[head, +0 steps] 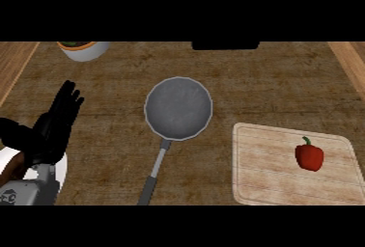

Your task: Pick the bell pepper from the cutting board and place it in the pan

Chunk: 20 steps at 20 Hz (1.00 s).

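Red bell pepper (pixel 309 156) on cutting board (pixel 271 185), right of pan (pixel 178 108); left hand (pixel 58 120) open, far left.

We see a white pot (pixel 84 50) with greenery at 11 o'clock on the wooden counter (pixel 114 77), cut by the frame's edge. A dark block (pixel 225 45) sits at 12 o'clock.

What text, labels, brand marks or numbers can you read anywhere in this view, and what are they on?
None can be read.
The pan, the bell pepper, the cutting board and the white pot at the top left carry no lettering.
A small dark mark shows on the grey forearm below the left hand: too small to read.
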Each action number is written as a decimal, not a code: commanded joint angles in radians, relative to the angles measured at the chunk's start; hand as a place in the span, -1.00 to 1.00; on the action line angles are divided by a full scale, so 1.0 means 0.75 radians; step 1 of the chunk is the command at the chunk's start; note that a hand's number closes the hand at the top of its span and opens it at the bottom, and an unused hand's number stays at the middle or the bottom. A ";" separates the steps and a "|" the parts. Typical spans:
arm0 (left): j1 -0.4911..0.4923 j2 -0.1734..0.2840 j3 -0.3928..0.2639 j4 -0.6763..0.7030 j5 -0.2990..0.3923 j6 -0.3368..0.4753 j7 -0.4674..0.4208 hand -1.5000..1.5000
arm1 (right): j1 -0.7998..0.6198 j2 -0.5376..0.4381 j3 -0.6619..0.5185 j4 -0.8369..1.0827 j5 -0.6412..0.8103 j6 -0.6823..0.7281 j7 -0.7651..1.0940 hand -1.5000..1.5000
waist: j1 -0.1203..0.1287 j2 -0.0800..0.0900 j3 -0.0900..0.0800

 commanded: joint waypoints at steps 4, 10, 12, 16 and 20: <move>-0.023 0.006 0.011 -0.034 0.003 -0.015 0.041 0.00 | -0.089 -0.170 0.109 -0.121 0.223 0.043 0.261 -1.00 | 0.034 0.005 -0.001; -0.066 -0.014 -0.021 -0.024 -0.032 -0.007 0.080 0.00 | -0.291 -0.191 0.343 -0.125 0.424 0.128 0.503 -1.00 | 0.058 0.010 0.000; -0.067 -0.044 -0.017 0.002 -0.043 0.007 0.029 0.00 | -0.305 -0.178 0.430 -0.177 0.472 0.181 0.588 -1.00 | 0.052 0.010 -0.001; -0.104 -0.031 -0.004 -0.014 -0.026 0.004 0.094 0.00 | -0.309 -0.238 0.545 -0.135 0.522 0.380 0.614 -1.00 | 0.048 0.009 0.000; -0.003 -0.012 0.052 -0.055 0.005 -0.045 0.051 0.00 | -0.353 -0.140 0.607 -0.222 0.593 0.446 0.732 -1.00 | 0.030 0.003 0.000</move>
